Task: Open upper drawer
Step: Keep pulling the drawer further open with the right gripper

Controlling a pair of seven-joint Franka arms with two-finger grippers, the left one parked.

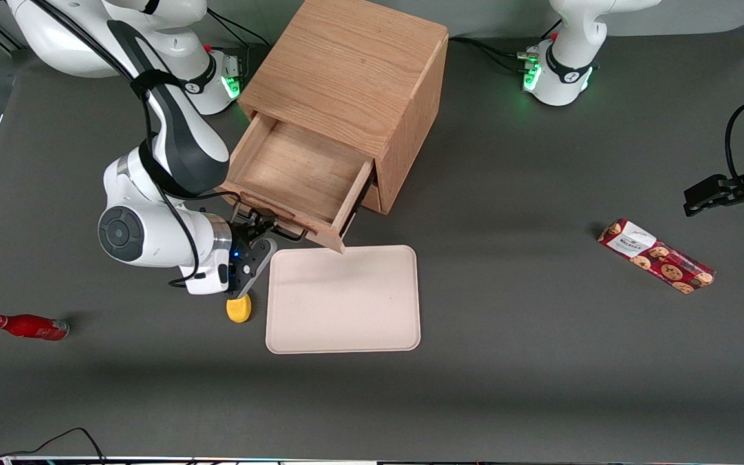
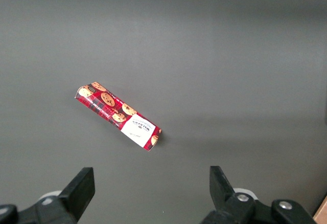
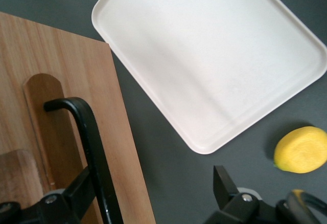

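Already pulled well out of the cabinet [image 1: 372, 71], the upper drawer [image 1: 294, 174] had its black wire handle [image 3: 92, 147] lying lengthwise between the spread fingers of my gripper [image 1: 257, 234], ungripped.

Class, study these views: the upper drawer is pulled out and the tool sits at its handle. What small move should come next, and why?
Probably keep pulling the black handle with the hooked finger, away from the cabinet. The upper drawer already stands well out, its bare wooden floor showing, and the fingers look spread either side of the handle rather than clamped, but a little more pulling seems due.
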